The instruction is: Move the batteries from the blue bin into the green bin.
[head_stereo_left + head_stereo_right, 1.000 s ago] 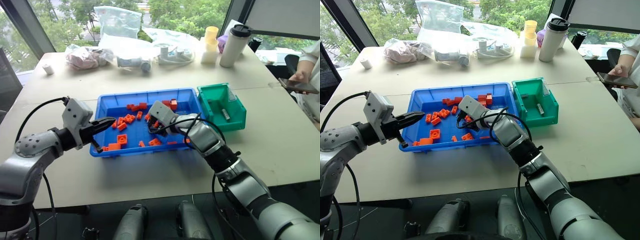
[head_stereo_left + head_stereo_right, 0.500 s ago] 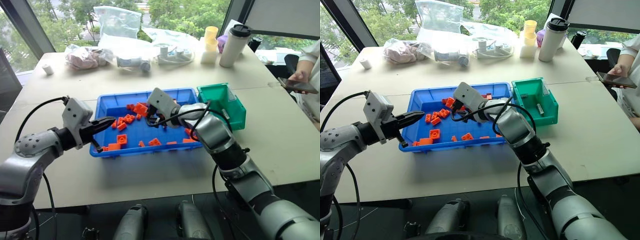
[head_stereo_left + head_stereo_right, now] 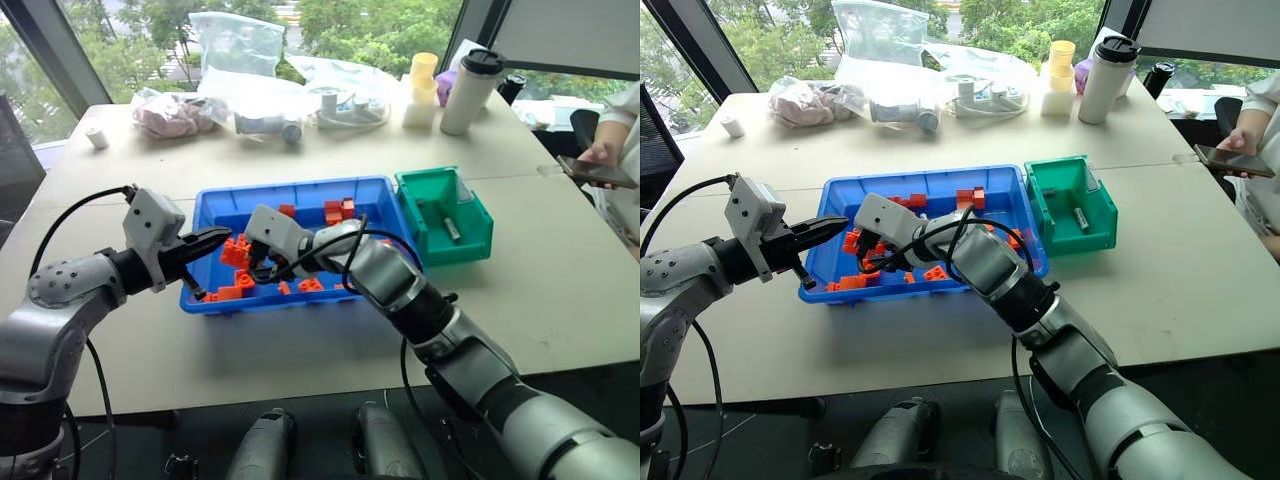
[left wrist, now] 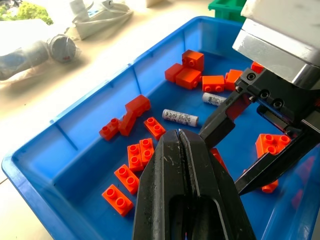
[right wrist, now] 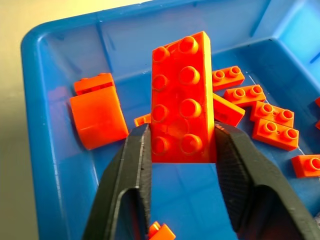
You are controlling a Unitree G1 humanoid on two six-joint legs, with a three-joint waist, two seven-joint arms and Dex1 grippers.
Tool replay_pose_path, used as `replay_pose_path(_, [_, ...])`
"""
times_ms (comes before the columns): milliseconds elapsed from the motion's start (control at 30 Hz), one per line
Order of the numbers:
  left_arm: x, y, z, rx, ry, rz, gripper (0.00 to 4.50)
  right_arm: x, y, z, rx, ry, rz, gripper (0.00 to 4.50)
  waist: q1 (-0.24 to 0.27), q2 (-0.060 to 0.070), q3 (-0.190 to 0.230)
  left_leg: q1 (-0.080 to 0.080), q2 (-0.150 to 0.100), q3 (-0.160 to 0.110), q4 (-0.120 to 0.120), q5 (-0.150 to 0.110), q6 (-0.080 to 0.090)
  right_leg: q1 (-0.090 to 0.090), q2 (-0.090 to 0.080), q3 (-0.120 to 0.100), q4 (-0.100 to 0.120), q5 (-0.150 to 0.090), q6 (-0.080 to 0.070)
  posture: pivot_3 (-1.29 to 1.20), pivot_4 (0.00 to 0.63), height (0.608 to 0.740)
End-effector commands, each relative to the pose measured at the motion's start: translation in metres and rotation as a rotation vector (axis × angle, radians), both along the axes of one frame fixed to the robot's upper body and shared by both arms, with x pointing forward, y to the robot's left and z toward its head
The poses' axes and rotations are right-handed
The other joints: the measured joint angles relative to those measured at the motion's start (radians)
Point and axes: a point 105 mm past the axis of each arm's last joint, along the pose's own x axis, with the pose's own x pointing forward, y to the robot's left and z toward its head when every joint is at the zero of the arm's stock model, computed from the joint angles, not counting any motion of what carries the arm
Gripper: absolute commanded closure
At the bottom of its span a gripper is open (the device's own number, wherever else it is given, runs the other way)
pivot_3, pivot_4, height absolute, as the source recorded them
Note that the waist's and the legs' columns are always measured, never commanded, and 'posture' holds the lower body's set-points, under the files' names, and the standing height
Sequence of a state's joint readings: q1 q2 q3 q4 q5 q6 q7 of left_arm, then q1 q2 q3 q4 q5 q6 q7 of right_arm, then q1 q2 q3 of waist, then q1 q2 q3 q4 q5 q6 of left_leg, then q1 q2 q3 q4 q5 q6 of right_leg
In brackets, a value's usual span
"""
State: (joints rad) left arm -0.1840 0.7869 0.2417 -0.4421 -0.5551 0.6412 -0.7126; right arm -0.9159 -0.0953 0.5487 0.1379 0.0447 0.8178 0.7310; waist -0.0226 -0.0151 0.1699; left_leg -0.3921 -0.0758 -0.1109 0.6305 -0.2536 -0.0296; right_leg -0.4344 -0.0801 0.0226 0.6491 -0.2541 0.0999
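Right gripper (image 3: 258, 268) swung from the blue bin's (image 3: 300, 192) right half to its left half, now clamped on an orange brick (image 5: 184, 95). Head views: left gripper (image 3: 210, 240) hangs at the bin's left rim, fingers together. Green bin (image 3: 470, 238) touches the blue bin's right end, one battery (image 3: 452, 230) inside, long axis near-to-far. Left wrist view: two batteries (image 4: 180, 117) lie flat mid-bin, open floor round them, spaced apart along the bin's length, right gripper's fingers just beside. Right wrist view: brick upright between pads, loose bricks (image 5: 272, 131) around.
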Motion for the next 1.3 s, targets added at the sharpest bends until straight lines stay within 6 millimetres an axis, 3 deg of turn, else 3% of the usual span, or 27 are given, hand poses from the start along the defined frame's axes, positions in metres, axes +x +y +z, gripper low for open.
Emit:
replay_pose_path(33, [-0.003, 0.001, 0.011, 0.009, -0.044, 0.005, 4.50, 0.001, 0.009, 0.020, 0.042, -0.066, 0.022, 0.51, 0.001, 0.000, 0.000, 0.000, 0.000, 0.000, 0.000, 0.000, 0.000, 0.000, 0.000, 0.000, 0.000, 0.000, 0.000, 0.00, 0.150, 0.740])
replay_pose_path(67, [-0.003, 0.001, 0.010, 0.009, -0.043, 0.005, 4.50, 0.004, 0.006, 0.026, 0.049, -0.080, 0.013, 0.05, 0.001, 0.000, 0.000, 0.000, 0.000, 0.000, 0.000, 0.000, 0.000, 0.000, 0.000, 0.000, 0.000, 0.000, 0.000, 0.00, 0.150, 0.740])
replay_pose_path(233, [-0.004, 0.000, 0.009, 0.008, -0.040, 0.002, 4.50, 0.029, -0.022, 0.055, 0.106, -0.135, -0.129, 0.05, 0.003, 0.000, 0.000, 0.000, 0.000, 0.000, 0.000, 0.000, 0.000, 0.000, 0.000, 0.000, 0.000, 0.000, 0.000, 0.00, 0.150, 0.740])
replay_pose_path(333, [-0.003, -0.001, 0.008, 0.006, -0.039, -0.001, 4.50, 0.051, -0.047, 0.058, 0.105, -0.170, -0.283, 0.05, 0.006, 0.000, 0.000, 0.000, 0.000, 0.000, 0.000, 0.000, 0.000, 0.000, 0.000, 0.000, 0.000, 0.000, 0.000, 0.00, 0.150, 0.740])
replay_pose_path(533, [0.000, -0.003, 0.007, 0.009, -0.038, -0.013, 4.50, 0.058, -0.061, 0.030, 0.069, -0.099, -0.370, 0.05, -0.001, 0.000, 0.000, 0.000, 0.000, 0.000, 0.000, 0.000, 0.000, 0.000, 0.000, 0.000, 0.000, 0.000, 0.000, 0.00, 0.150, 0.740])
replay_pose_path(833, [0.002, -0.004, 0.009, 0.014, -0.041, -0.023, 4.50, 0.051, -0.044, -0.019, 0.065, 0.066, -0.391, 0.05, -0.016, 0.000, 0.000, 0.000, 0.000, 0.000, -0.001, 0.000, 0.000, 0.000, 0.000, 0.000, 0.000, 0.000, 0.000, 0.00, 0.150, 0.740])
replay_pose_path(1067, [0.001, -0.003, 0.008, 0.015, -0.044, -0.014, 4.50, 0.063, -0.040, -0.030, 0.055, 0.070, -0.423, 0.05, -0.020, 0.000, 0.000, 0.000, 0.000, 0.000, 0.000, 0.000, 0.000, 0.000, 0.000, 0.000, 0.000, 0.000, 0.000, 0.00, 0.150, 0.740])
replay_pose_path(1100, [0.001, -0.003, 0.008, 0.014, -0.044, -0.013, 4.50, 0.065, -0.040, -0.031, 0.052, 0.064, -0.427, 0.55, -0.020, 0.000, 0.000, 0.000, 0.000, 0.000, 0.000, 0.000, 0.000, 0.000, 0.000, 0.000, 0.000, 0.000, 0.000, 0.00, 0.150, 0.740])
replay_pose_path(1133, [0.000, -0.004, 0.008, 0.013, -0.043, -0.013, 4.50, 0.066, -0.040, -0.031, 0.053, 0.067, -0.432, 0.79, -0.021, 0.000, 0.000, 0.000, 0.000, 0.000, 0.000, 0.000, 0.000, 0.000, 0.000, 0.000, 0.000, 0.000, 0.000, 0.00, 0.150, 0.740])
replay_pose_path(1300, [-0.001, -0.003, 0.008, 0.012, -0.042, -0.008, 4.50, 0.068, -0.040, -0.026, 0.051, 0.037, -0.424, 3.38, -0.022, 0.000, 0.000, 0.000, 0.000, 0.000, -0.001, 0.000, 0.000, 0.000, 0.000, 0.000, 0.000, 0.000, 0.000, 0.00, 0.150, 0.740])
